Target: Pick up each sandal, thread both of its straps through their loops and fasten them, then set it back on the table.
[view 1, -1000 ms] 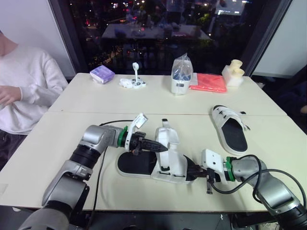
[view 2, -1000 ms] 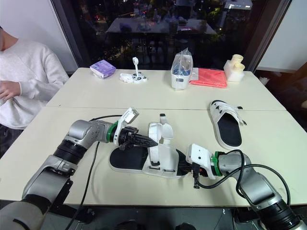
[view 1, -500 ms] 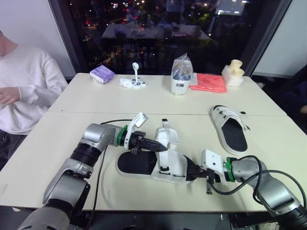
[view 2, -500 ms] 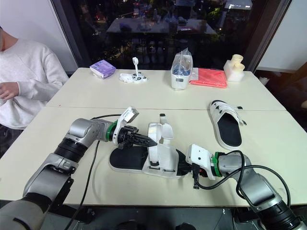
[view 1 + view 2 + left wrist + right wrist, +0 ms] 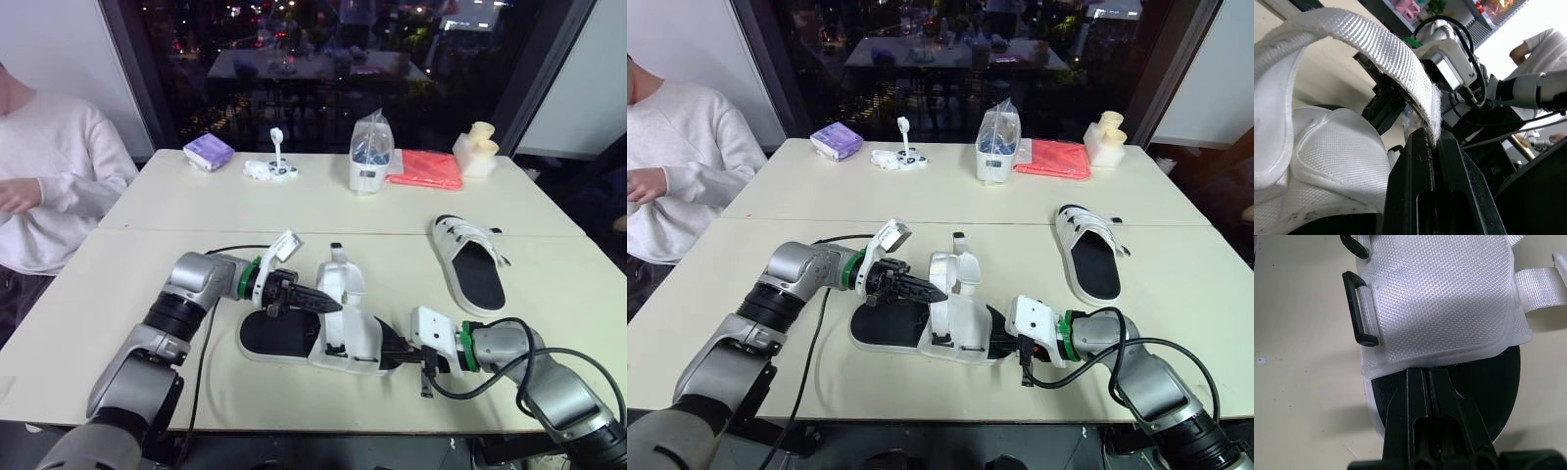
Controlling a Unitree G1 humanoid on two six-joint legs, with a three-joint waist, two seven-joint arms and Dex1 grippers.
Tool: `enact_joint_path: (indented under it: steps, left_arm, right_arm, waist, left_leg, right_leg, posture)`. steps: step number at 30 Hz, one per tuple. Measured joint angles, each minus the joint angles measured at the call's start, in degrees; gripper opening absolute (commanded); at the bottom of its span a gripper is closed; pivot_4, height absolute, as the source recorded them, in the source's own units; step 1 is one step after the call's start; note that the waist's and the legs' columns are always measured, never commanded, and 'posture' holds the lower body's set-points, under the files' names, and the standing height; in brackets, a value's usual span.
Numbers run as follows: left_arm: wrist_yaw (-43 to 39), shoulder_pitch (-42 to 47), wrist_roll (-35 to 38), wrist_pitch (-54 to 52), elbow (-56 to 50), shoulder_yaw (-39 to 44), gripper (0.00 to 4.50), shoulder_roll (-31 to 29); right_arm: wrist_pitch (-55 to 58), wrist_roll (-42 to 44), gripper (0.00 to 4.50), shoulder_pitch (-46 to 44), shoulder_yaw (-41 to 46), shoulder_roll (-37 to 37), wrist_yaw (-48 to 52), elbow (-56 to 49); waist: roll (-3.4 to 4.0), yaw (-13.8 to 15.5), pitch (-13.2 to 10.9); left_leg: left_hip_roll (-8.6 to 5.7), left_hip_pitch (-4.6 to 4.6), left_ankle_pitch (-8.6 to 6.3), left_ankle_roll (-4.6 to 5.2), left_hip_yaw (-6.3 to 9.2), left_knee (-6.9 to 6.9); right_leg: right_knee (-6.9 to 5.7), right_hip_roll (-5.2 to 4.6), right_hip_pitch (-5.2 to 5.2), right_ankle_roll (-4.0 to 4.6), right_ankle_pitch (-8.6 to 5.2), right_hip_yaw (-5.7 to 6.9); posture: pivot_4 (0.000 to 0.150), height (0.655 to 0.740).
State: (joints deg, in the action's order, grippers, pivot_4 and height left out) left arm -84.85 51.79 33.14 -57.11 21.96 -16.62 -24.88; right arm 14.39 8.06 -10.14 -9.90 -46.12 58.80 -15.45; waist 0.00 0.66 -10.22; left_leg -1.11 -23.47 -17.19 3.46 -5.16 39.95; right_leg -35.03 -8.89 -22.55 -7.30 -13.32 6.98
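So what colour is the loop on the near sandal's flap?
The loop is black, on the white woven flap; clearest in the right wrist view.

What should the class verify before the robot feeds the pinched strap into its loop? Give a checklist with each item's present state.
1. Left gripper shut on the strap: ok, the webbing is pinched between its fingers.
2. Right gripper shut on the near sandal at the edge of its white upper: ok.
3. Black loop free to take the strap: ok, nothing passes through it.
4. Strap threaded: not ok, not yet done.
5. Near sandal lifted off the table: not ok, it lies on the table.
6. Far sandal out of the arms' way: ok, it lies apart.
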Motion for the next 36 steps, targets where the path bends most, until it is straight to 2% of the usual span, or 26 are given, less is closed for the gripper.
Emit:
enact_joint_path:
  steps: [3, 16, 27, 34, 36]
  left_arm:
    - [-0.3, -0.5, -0.5, 0.7, -0.4, -0.6, 0.05, -0.1]
    - [-3.4, -1.6, -8.8, 17.6, -0.2, -3.6, 0.05, 0.3]
    - [-7.3, -2.6, -12.6, 28.7, -2.3, -7.5, 0.05, 0.7]
    - [-7.4, -4.3, -14.1, 35.5, -4.3, -11.7, 0.05, -1.3]
    - [-7.4, -4.9, -14.4, 36.6, -4.3, -11.8, 0.58, -1.3]
  right_arm:
    - [0.0, 0.0, 0.0, 0.0, 0.0, 0.0, 0.0, 0.0]
    - [0.0, 0.0, 0.0, 0.6, 0.1, 0.0, -0.5, -0.4]
    - [0.1, 0.0, 0.0, 0.6, 0.2, 0.0, -0.6, -0.6]
    - [0.1, 0.0, 0.0, 0.8, 0.1, 0.0, -0.9, -0.8]
    - [0.1, 0.0, 0.0, 0.8, 0.1, 0.0, -1.0, -0.8]
  waist:
    - [0.0, 0.0, 0.0]
    - [0.0, 0.0, 0.0]
    - [0.0, 0.0, 0.0]
    - [0.01, 0.0, 0.0]
    - [0.01, 0.0, 0.0]
  left_leg:
    - [0.0, 0.0, 0.0, 0.0, 0.01, 0.0]
    - [0.0, 0.0, -0.01, 0.0, 0.03, -0.06]
    - [0.0, -0.01, -0.03, 0.04, 0.03, -0.07]
    - [0.0, -0.02, -0.04, 0.07, 0.03, -0.09]
    - [0.0, -0.02, -0.04, 0.07, 0.04, -0.09]
  right_leg:
    - [0.0, 0.0, 0.0, 0.0, 0.0, 0.0]
    - [0.07, -0.03, -0.09, 0.01, 0.0, 0.03]
    - [0.1, -0.04, -0.09, 0.01, 0.0, 0.03]
    - [0.13, -0.06, -0.1, 0.02, 0.0, 0.04]
    - [0.13, -0.06, -0.1, 0.02, 0.0, 0.05]
  posture:
    - [0.15, 0.74]
    - [0.15, 0.74]
    - [0.15, 0.74]
    - [0.15, 0.74]
    - [0.15, 0.74]
